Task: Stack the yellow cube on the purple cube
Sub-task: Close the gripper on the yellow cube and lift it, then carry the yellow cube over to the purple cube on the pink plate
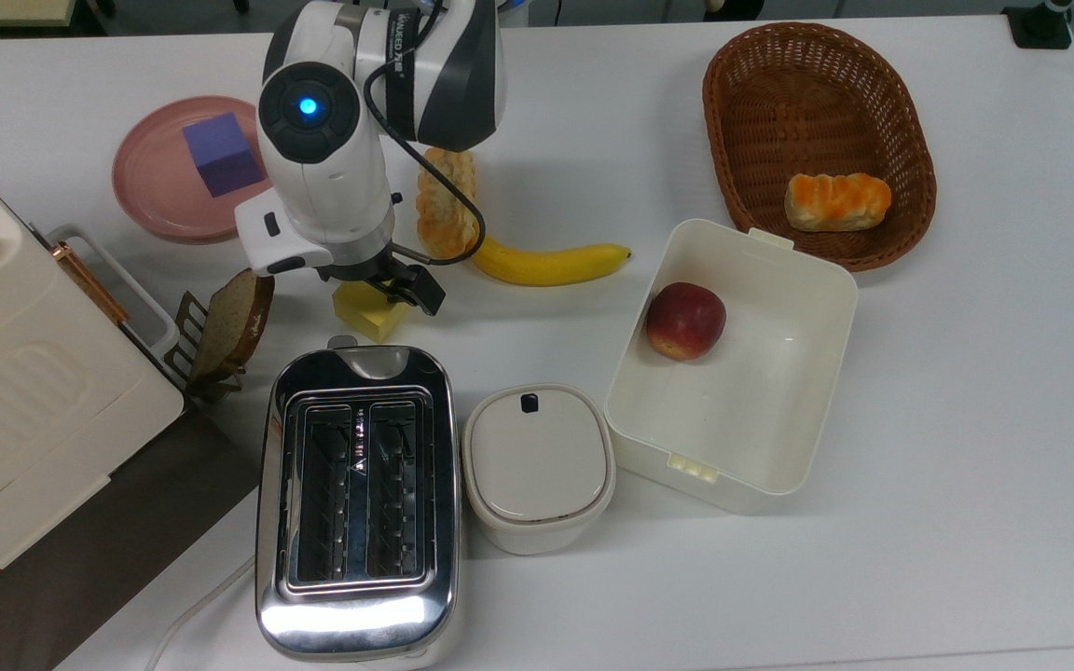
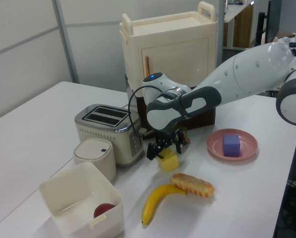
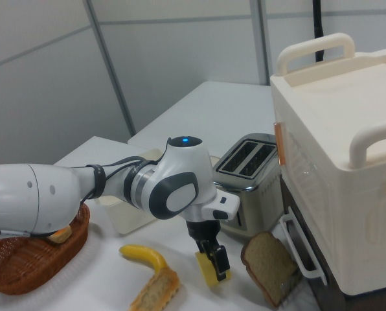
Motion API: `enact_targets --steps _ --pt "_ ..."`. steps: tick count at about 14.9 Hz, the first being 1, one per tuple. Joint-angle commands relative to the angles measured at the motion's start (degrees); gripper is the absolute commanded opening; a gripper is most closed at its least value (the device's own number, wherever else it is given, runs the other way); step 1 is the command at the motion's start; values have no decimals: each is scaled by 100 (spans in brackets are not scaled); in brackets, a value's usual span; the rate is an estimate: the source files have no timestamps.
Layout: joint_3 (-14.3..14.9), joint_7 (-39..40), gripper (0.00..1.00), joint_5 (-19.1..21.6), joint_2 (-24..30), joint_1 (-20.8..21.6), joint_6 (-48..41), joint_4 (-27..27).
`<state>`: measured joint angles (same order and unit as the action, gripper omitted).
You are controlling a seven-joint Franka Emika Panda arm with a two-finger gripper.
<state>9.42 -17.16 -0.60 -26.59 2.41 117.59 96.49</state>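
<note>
The yellow cube point(image 1: 371, 320) rests on the white table just behind the toaster, also seen as the yellow cube point(image 2: 169, 160) and the yellow cube point(image 3: 208, 271). My gripper point(image 1: 374, 298) is lowered over it and open, one finger on each side of the block, the gripper point(image 2: 164, 150) straddling it in the left view and the gripper point(image 3: 211, 256) coming down from above in the right view. The arm hides most of the cube's top in the top view. The purple cube point(image 1: 222, 154) sits on a pink plate point(image 1: 147, 191), apart from the gripper; purple cube point(image 2: 231, 145).
A banana point(image 1: 546, 264) and a long pastry point(image 1: 447, 210) lie close at the top view's right of the cube. A toast slice in a rack point(image 1: 231, 317) and the toaster point(image 1: 357, 494) crowd the near side. Farther off stand a lidded pot point(image 1: 537, 463), a white box point(image 1: 784, 270) holding an apple, and a basket point(image 1: 733, 84).
</note>
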Motion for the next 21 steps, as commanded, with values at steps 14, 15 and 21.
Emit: enact_targets --steps 14,15,21 --pt "-45 342 13 -2 -14 225 291 81" --pt "-19 545 3 16 283 137 -49 55" --pt "885 3067 3 131 937 -145 -1863 -43"
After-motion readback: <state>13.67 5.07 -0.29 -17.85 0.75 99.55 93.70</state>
